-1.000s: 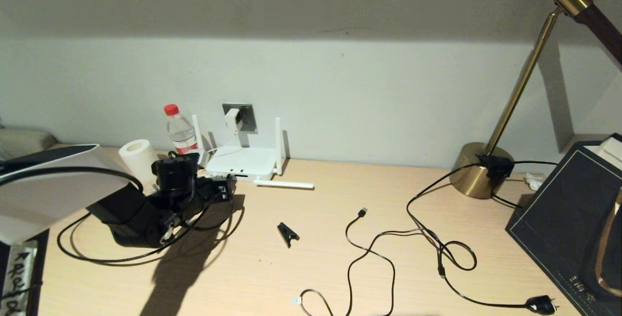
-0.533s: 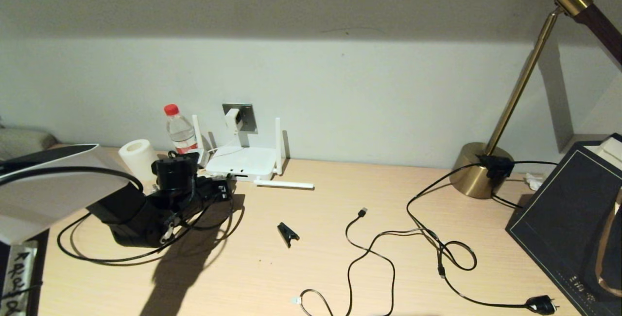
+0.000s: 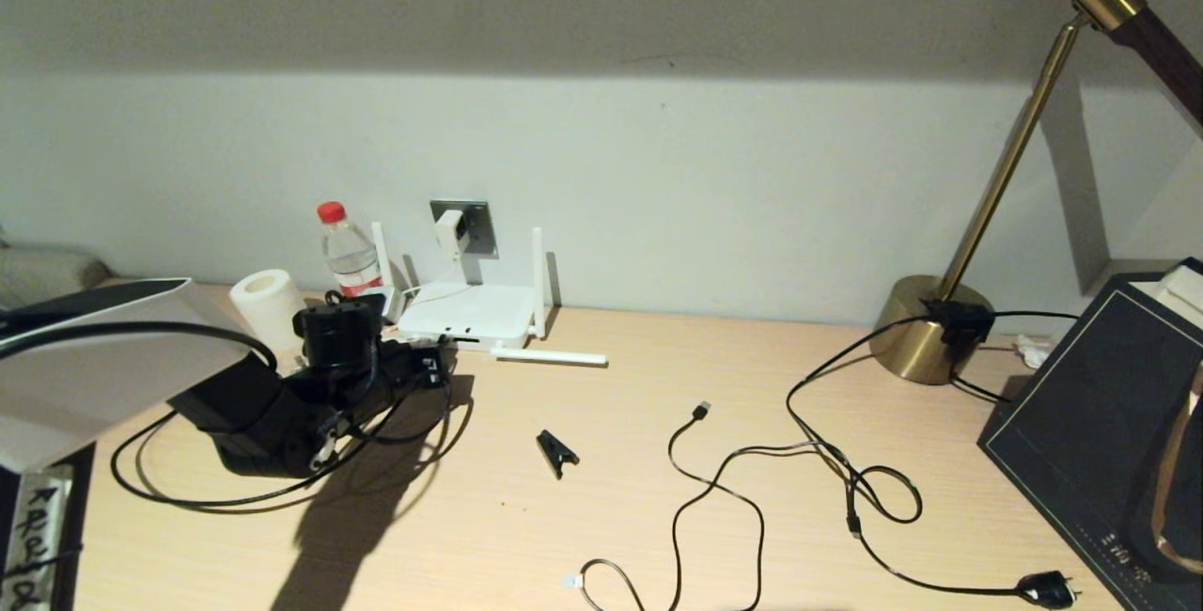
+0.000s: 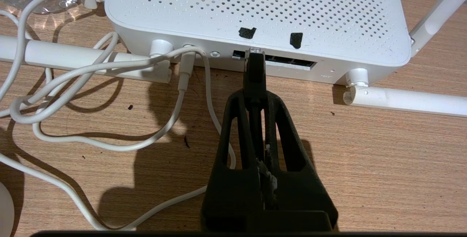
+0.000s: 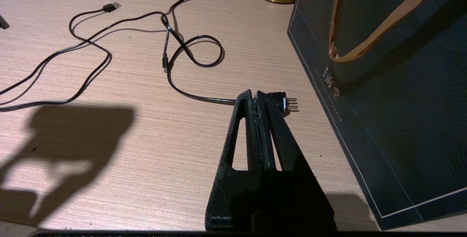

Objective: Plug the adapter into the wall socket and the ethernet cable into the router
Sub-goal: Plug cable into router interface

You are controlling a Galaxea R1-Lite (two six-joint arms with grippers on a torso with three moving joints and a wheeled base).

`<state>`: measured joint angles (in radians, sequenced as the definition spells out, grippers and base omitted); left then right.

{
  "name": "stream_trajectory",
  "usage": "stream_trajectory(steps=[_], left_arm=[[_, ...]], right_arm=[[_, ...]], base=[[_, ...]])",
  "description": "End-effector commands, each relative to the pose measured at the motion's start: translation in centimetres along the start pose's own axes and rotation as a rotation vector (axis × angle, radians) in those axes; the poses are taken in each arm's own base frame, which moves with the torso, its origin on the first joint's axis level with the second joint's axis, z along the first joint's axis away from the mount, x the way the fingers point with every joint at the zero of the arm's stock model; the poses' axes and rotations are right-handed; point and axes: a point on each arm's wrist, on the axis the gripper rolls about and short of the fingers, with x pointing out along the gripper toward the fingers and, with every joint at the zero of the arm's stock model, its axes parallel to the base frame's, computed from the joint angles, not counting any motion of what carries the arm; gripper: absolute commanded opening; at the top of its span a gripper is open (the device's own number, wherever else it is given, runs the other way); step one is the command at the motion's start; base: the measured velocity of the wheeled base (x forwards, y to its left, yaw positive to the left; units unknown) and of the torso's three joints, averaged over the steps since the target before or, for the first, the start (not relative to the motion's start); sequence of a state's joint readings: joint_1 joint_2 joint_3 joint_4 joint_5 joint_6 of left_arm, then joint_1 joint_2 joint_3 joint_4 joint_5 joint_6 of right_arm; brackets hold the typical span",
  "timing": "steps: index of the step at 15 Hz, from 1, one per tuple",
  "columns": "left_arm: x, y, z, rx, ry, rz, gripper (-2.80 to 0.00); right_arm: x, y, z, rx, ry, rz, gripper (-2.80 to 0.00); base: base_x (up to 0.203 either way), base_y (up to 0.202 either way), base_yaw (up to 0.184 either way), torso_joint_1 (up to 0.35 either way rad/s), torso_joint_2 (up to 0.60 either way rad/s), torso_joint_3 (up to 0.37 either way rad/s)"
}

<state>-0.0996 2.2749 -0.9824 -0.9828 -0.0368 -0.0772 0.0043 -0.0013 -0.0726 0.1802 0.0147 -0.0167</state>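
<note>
The white adapter (image 3: 450, 229) sits in the grey wall socket (image 3: 476, 227), and its thin white cord drops to the router (image 3: 467, 315). My left gripper (image 3: 428, 368) is low at the router's port edge. In the left wrist view the left gripper (image 4: 255, 96) is shut on the black boot of the ethernet cable (image 4: 254, 73). The cable's clear connector tip touches the port row of the router (image 4: 255, 7); how deep it sits is hidden. The black cable loops on the table (image 3: 188, 498). My right gripper (image 5: 256, 96) is shut and empty.
A water bottle (image 3: 348, 254) and paper roll (image 3: 263, 301) stand left of the router; one antenna (image 3: 550, 357) lies flat. A black clip (image 3: 556, 451), USB cable (image 3: 700, 412) and chunky black plug (image 5: 282, 102) lie on the table. Brass lamp base (image 3: 926, 329) and dark bag (image 3: 1109, 423) are at right.
</note>
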Motion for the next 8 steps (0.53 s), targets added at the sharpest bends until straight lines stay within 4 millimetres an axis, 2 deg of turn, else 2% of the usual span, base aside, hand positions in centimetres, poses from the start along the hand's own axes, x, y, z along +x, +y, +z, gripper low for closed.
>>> stream_trajectory(steps=[1,8], left_arm=[[0.10,0.01,-0.13,-0.001,-0.001,0.000,-2.80],[0.58,0.07,-0.65,-0.001,0.005,0.000,-2.80]], right_arm=[[0.00,0.00,0.02,0.000,0.001,0.000,-2.80],[0.01,0.00,-0.02,0.000,0.003,0.001,-2.80]], base=[[0.000,0.000,0.000,0.000,0.00,0.000],[0.000,0.000,0.000,0.000,0.00,0.000]])
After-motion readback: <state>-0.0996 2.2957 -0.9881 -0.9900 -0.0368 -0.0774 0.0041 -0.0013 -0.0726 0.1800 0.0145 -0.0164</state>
